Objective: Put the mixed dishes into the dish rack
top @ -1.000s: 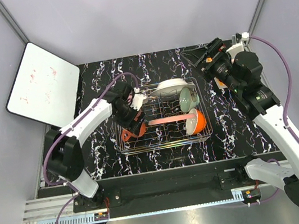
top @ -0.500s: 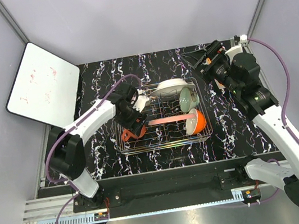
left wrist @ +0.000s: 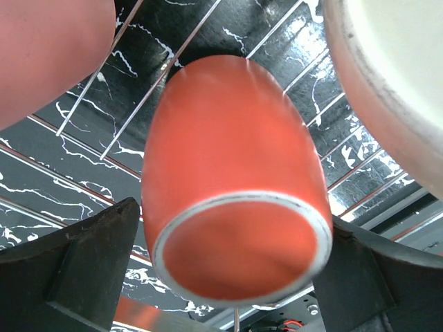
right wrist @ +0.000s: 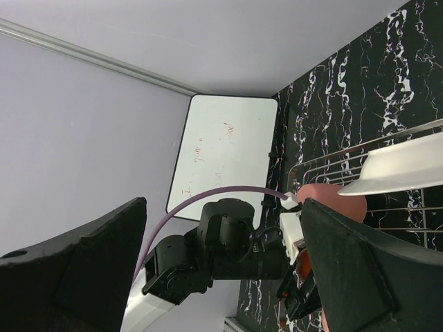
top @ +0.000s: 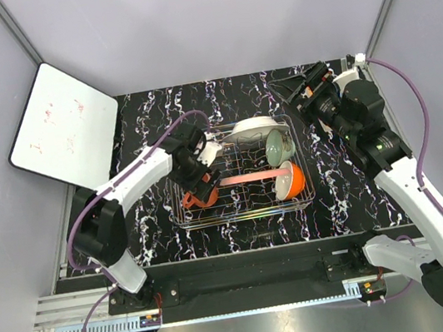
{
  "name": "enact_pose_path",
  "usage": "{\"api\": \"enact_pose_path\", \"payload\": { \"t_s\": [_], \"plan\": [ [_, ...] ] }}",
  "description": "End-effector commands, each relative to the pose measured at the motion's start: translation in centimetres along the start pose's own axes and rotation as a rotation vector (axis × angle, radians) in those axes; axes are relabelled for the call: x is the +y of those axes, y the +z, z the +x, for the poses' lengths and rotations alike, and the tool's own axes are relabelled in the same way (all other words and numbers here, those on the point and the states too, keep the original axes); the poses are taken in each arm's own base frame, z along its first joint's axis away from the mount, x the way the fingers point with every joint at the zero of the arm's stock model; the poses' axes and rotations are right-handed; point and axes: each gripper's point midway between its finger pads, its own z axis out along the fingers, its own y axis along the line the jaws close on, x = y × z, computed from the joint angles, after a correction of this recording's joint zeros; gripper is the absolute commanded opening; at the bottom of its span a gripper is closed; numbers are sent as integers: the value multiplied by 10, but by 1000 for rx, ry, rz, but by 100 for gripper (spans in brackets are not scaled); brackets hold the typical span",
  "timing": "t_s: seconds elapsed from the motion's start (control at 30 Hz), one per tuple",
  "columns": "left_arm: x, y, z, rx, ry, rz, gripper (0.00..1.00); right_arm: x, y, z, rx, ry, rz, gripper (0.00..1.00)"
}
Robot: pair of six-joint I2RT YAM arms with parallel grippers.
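Observation:
The dish rack [top: 246,212] stands mid-table. It holds the white plate [top: 251,127], the mint-green bowl [top: 279,147], the orange bowl [top: 293,180] and the pink plate [top: 249,178]. My left gripper [top: 197,187] is over the rack's left part, open around the orange mug [top: 202,197]. In the left wrist view the mug [left wrist: 232,194] sits between my fingers, base toward the camera, above the rack wires [left wrist: 173,63]. A pink dish [left wrist: 48,55], probably the pink cup, shows at the upper left. My right gripper [top: 297,85] is open and empty, raised behind the rack's back right corner.
A white board [top: 63,124] leans at the back left; it also shows in the right wrist view [right wrist: 221,152]. Grey walls enclose the table. The left arm's purple cable [top: 169,128] arcs over the rack's left side.
My left gripper has opened a little wider around the orange mug in the rack's left part. The right gripper has turned a little at the back right.

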Motion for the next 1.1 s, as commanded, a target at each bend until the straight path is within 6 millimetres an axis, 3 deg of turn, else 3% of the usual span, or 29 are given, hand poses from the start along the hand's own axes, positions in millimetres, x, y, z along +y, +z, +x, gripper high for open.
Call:
{"api": "enact_pose_path", "payload": {
  "t_s": [0.0,0.2,0.4,0.5,0.6,0.63,0.77,0.87,1.07],
  "plan": [
    [0,-26,-17,-74,23,-27,99,13,-6,-8,-31,-11,-44,100],
    [-4,-48,-19,-100,20,-32,99,10,-7,-7,-32,-26,-38,100],
    [-3,-86,-16,-151,33,-82,99,-5,-12,-6,-25,-103,32,100],
    [1,-119,-29,-266,27,-136,99,-17,-15,4,18,-192,45,100],
    [3,-164,-53,-419,19,-187,99,-40,-17,15,87,-272,120,100],
    [7,-174,-56,-447,10,-211,99,-54,-19,21,125,-286,168,100],
    [11,-208,-67,-573,-19,-251,99,-72,-28,30,183,-340,233,100],
    [12,-220,-65,-622,-26,-253,99,-74,-38,30,178,-364,231,100],
    [44,-223,-44,-673,-157,-258,99,-78,-49,35,210,-398,235,100]
  ]
}}
